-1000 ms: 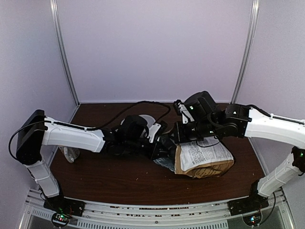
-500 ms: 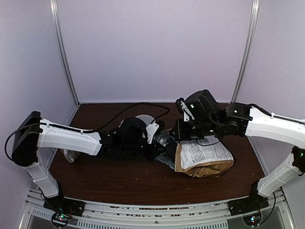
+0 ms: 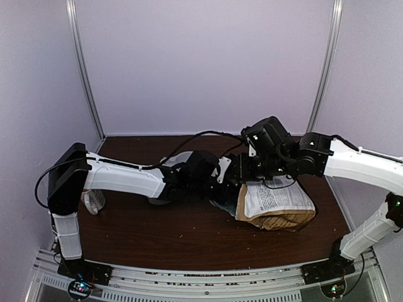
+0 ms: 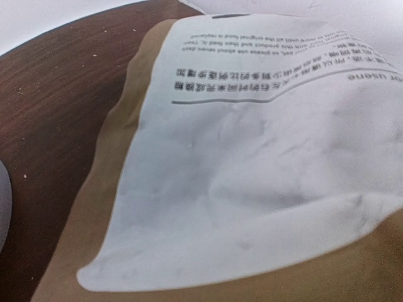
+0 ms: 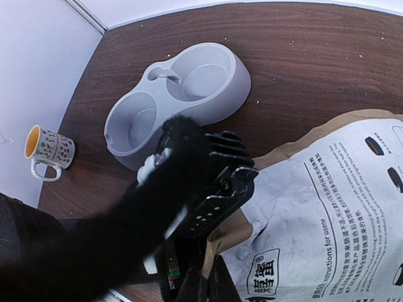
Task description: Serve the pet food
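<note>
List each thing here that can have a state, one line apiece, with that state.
dog food bag, held up off the table, white label up; mouth not visible.
grey double bowl, upright, both wells empty.
mug, upright.
left gripper, at the bag's near edge; whether open or shut is hidden.
right gripper, shut.

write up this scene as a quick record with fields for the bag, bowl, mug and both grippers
bag: held up off the table, white printed label up
double bowl: grey, apart from the bag, both wells look empty
mug: upright, on the bowl's far side from the bag
left gripper: at the bag's edge, jaws hidden
right gripper: shut, by the bag's edge; whether it grips is unclear
kibble: none in view
</note>
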